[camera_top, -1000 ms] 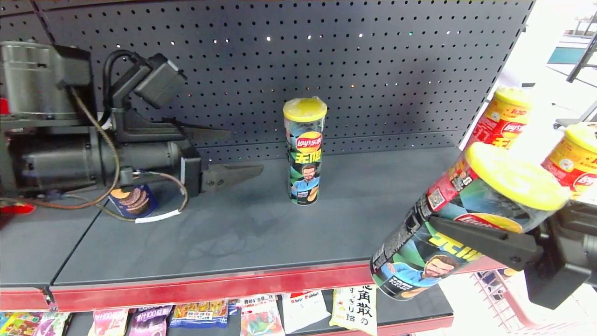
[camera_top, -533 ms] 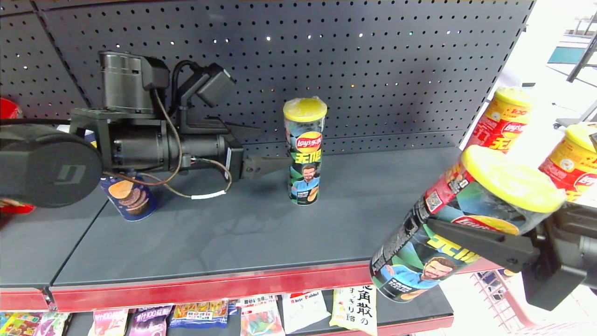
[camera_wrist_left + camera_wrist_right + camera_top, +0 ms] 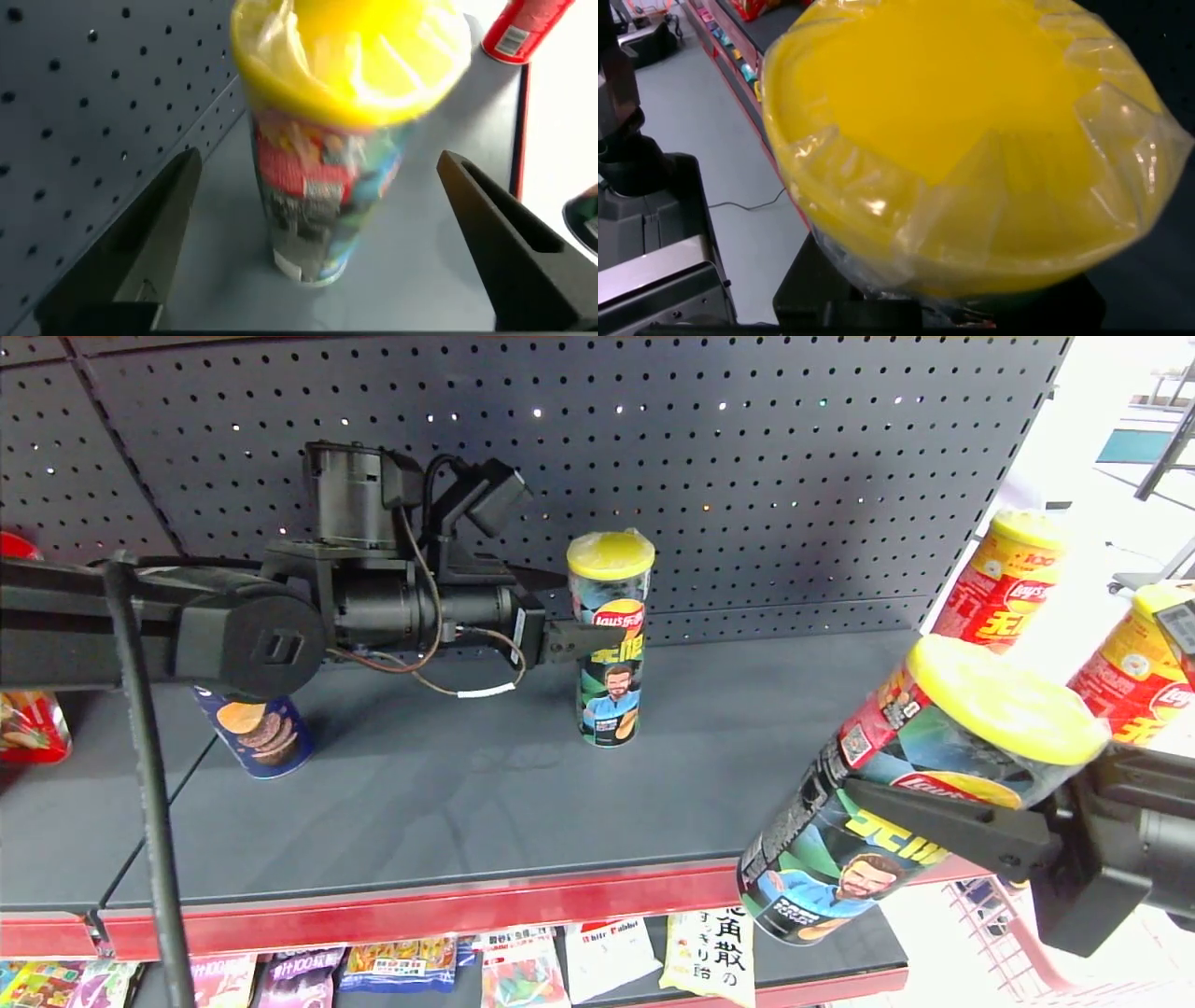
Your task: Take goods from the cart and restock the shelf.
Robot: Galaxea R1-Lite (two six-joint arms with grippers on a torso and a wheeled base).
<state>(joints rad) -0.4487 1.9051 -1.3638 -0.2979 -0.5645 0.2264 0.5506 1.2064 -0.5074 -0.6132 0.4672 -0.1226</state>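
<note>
A chip can (image 3: pixel 611 644) with a yellow lid stands upright on the dark shelf (image 3: pixel 448 803), close to the pegboard. My left gripper (image 3: pixel 597 611) is open, one finger on either side of the can's upper half. The left wrist view shows the same can (image 3: pixel 327 187) between the two fingers (image 3: pixel 159 233), with a gap on each side. At the front right, off the shelf's edge, my right gripper (image 3: pixel 943 803) is shut on a second chip can (image 3: pixel 896 784), which tilts lid-up toward the right. That can's yellow lid (image 3: pixel 971 140) faces the right wrist camera.
A blue cookie can (image 3: pixel 257 733) stands on the shelf's left part, under my left arm. Two red chip cans (image 3: pixel 1004 579) (image 3: pixel 1139 663) sit at the far right above a red wire cart (image 3: pixel 1018 933). Snack bags (image 3: pixel 523 971) hang below the red shelf lip (image 3: pixel 420 905).
My left arm has slid right along the shelf, and its open fingers now flank the standing can. The right gripper and its can have sunk slightly.
</note>
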